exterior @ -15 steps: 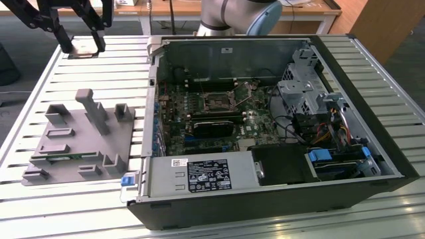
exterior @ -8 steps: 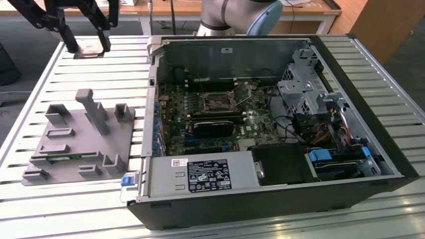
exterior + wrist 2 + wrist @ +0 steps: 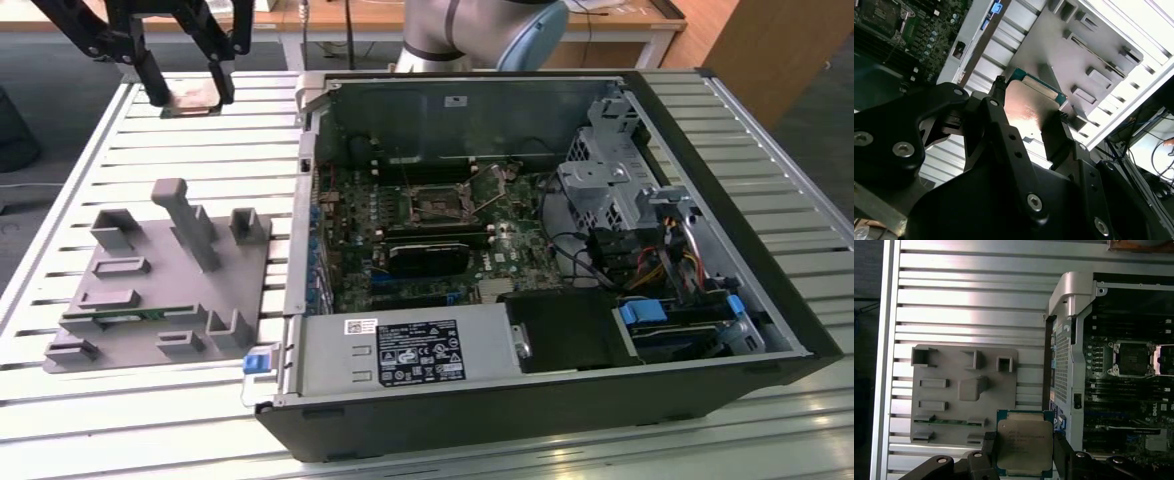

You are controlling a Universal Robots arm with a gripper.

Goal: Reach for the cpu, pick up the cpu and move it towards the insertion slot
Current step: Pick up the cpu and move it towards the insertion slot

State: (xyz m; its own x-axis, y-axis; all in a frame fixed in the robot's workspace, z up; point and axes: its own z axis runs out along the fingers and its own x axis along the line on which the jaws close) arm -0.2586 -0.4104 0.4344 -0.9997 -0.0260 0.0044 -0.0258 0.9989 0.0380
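My gripper (image 3: 190, 92) hangs above the slatted table at the exterior view's far left, beside the open computer case, shut on the cpu (image 3: 192, 99). In both wrist views the cpu (image 3: 1024, 442) (image 3: 1029, 105) is a flat square chip with a shiny metal top and a green rim, clamped by its two opposite edges between the black fingers (image 3: 988, 447). The insertion slot (image 3: 437, 203) (image 3: 1130, 359) is the dark square socket with a silvery frame in the middle of the motherboard, well to the exterior view's right of the held chip.
A grey holder plate (image 3: 147, 280) (image 3: 964, 390) with raised blocks lies on the table left of the case and carries a narrow green memory stick (image 3: 949, 421). The black case wall (image 3: 304, 200), drive cages (image 3: 614, 180) and cables surround the motherboard.
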